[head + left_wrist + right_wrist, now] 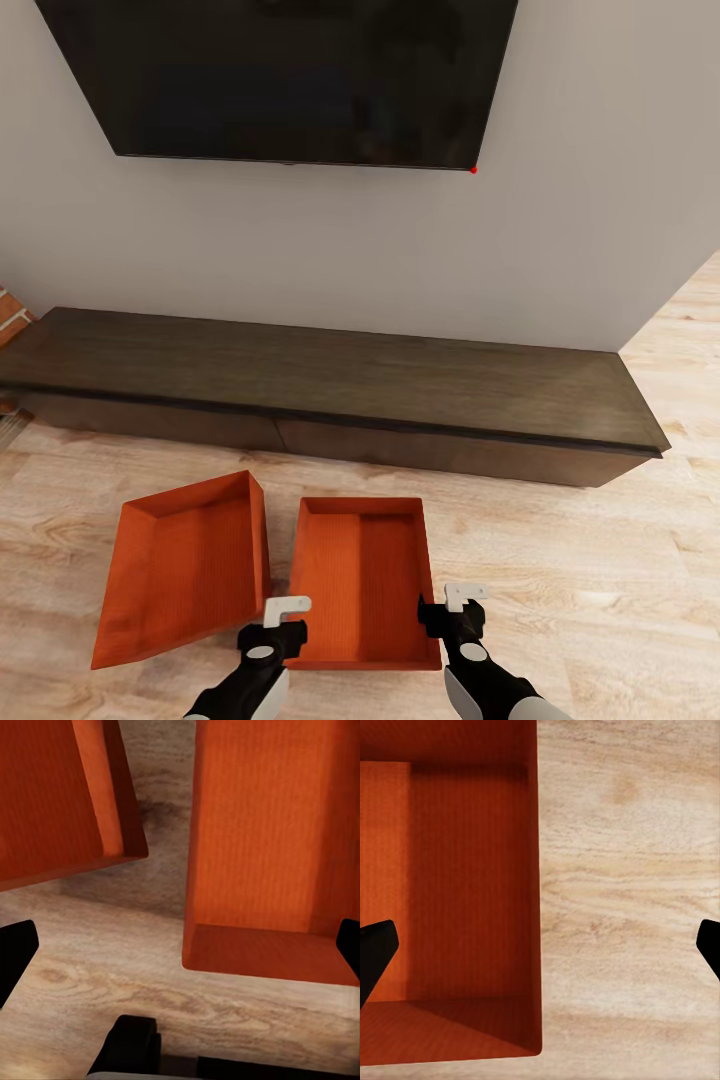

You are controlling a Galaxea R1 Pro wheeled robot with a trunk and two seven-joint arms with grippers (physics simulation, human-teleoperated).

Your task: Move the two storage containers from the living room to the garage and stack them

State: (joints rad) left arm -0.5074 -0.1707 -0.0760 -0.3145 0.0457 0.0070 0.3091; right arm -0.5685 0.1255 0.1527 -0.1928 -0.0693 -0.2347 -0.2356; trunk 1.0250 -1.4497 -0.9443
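Lower left, one bin (185,568) lies empty and skewed on the wood floor (560,560); the second bin (365,580), empty, sits beside it. Left gripper (285,610) and right gripper (455,600) hover spread, holding nothing.

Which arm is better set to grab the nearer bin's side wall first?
Probably right. The right gripper is open, and in its wrist view its fingers straddle the right bin's side wall. The left gripper is also open but hangs over the near corner, between that bin and the left bin.
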